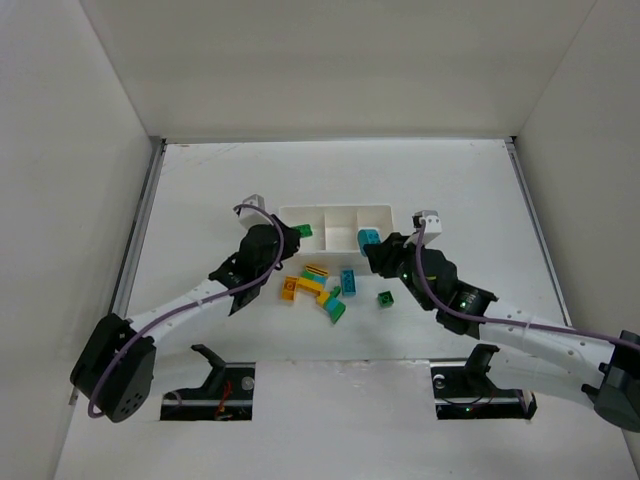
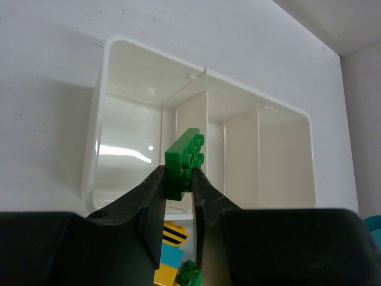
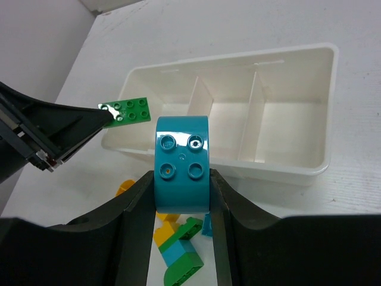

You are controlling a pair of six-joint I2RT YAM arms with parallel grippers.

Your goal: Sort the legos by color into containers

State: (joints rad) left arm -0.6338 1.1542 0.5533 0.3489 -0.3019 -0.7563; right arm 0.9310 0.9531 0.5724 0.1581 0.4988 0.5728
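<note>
The white three-compartment tray (image 1: pixel 335 211) sits mid-table; its compartments look empty in both wrist views. My left gripper (image 1: pixel 290 232) is shut on a green brick (image 2: pixel 183 159), held over the tray's (image 2: pixel 95 149) near left edge. My right gripper (image 1: pixel 372 248) is shut on a teal curved brick (image 3: pixel 182 162), held just in front of the tray's (image 3: pixel 297 173) near wall. The green brick also shows in the right wrist view (image 3: pixel 126 111). Loose yellow, teal and green bricks (image 1: pixel 322 290) lie in front of the tray.
A single green brick (image 1: pixel 385 298) lies apart at the right of the pile. White enclosure walls stand left, right and behind. Two black mounts (image 1: pixel 225 385) sit at the near edge.
</note>
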